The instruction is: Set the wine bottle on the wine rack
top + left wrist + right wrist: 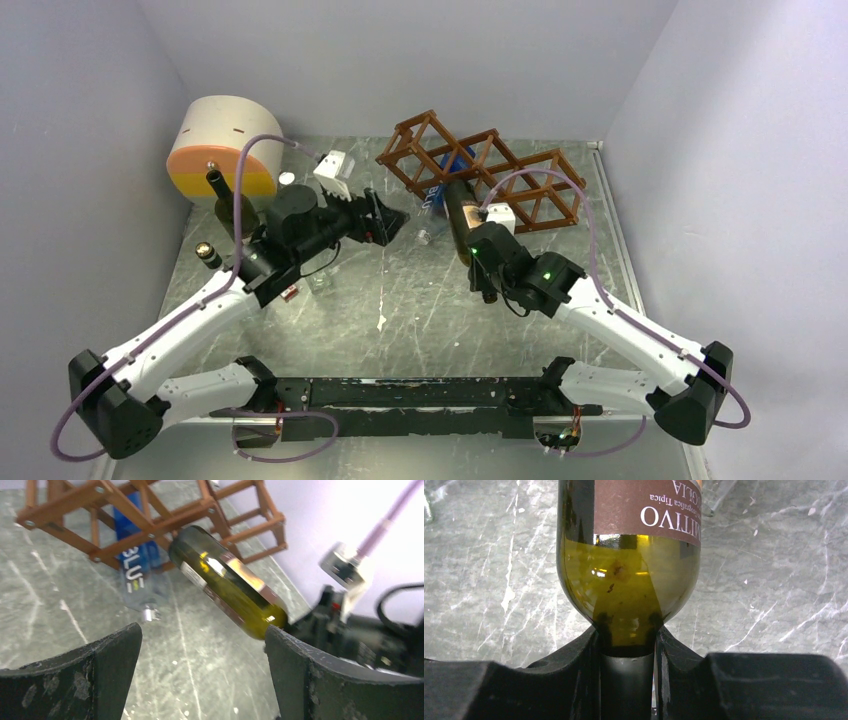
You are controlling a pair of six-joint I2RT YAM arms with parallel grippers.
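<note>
Currently: wine bottle [461, 218], green glass, brown label, clamped by its neck in right gripper [628, 675], base end at wine rack [490, 165] front. Left gripper [385, 222] spread wide, empty, nearby.

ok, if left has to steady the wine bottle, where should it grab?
Probably the wine bottle at its labelled body, mid-length, approached from the left with the open left pincer. The right pincer fills the neck, the base faces the wine rack, and the round body lies tilted and exposed.
</note>
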